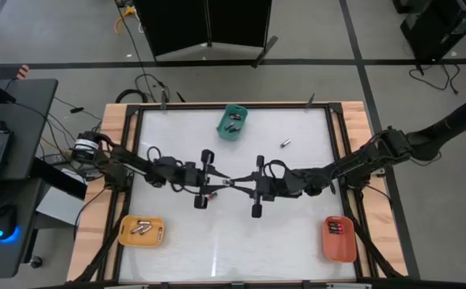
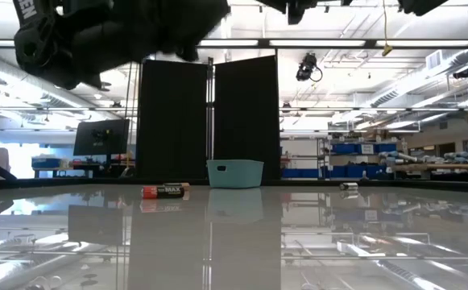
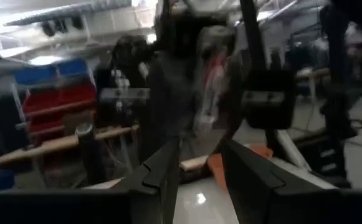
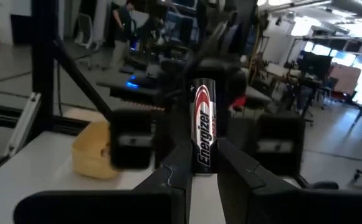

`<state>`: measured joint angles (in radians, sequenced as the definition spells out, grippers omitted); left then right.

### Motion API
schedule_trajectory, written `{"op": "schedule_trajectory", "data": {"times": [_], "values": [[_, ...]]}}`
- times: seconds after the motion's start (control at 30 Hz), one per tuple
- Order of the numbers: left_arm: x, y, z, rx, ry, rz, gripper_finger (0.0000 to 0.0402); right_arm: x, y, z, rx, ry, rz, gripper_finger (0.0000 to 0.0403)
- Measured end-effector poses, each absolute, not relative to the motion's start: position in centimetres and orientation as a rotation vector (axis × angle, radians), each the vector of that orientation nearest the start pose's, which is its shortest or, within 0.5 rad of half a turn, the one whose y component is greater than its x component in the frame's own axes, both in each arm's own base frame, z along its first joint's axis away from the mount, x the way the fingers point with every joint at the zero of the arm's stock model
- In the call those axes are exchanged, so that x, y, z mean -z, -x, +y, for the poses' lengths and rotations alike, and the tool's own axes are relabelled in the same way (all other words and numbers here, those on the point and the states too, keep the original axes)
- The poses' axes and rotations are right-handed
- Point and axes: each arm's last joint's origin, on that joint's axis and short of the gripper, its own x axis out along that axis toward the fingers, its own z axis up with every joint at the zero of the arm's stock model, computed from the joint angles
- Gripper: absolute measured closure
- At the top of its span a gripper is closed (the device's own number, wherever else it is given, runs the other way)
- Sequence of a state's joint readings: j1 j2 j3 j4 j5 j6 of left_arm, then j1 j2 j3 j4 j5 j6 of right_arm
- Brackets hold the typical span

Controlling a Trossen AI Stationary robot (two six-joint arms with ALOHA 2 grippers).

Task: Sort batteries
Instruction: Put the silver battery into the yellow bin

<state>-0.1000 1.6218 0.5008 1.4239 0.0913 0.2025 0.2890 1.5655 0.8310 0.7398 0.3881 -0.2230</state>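
While the two arms meet above mid-table, right gripper (image 4: 202, 165) clamps an upright battery (image 4: 204, 130); left gripper (image 3: 199, 168) faces it, jaws parted, empty. Step: hand-over, probably. Next: left jaws close on the cell before right lets go.

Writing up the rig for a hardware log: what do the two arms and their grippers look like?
Both arms are dark, slim and jointed, with black cables along them. The left gripper and right gripper each have a black crossbar and two dark, flat, tapering fingers.
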Motion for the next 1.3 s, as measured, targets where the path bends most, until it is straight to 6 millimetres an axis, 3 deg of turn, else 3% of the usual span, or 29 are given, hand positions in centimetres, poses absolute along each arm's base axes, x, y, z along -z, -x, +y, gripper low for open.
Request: {"op": "schedule_trajectory", "data": {"times": [0.2, 0.73, 1.1, 1.3], "values": [[-20.6, -28.4, -2.5, 0.162, -0.178, -0.355, 0.0272, -24.6, -32.4, 8.7, 0.067, 0.224, 0.016, 0.0344], [-21.2, -28.1, -3.1, 0.273, -0.175, -0.425, 0.0272, -24.5, -32.4, 8.7, 0.068, 0.228, 0.028, 0.0344], [-22.1, -29.9, -3.2, 0.276, -0.151, -0.363, 0.0272, -24.4, -32.4, 8.7, 0.07, 0.23, 0.033, 0.0344], [-22.6, -29.8, -3.3, 0.313, -0.175, -0.407, 0.0279, -24.3, -32.4, 8.7, 0.069, 0.234, 0.044, 0.0344]]}}
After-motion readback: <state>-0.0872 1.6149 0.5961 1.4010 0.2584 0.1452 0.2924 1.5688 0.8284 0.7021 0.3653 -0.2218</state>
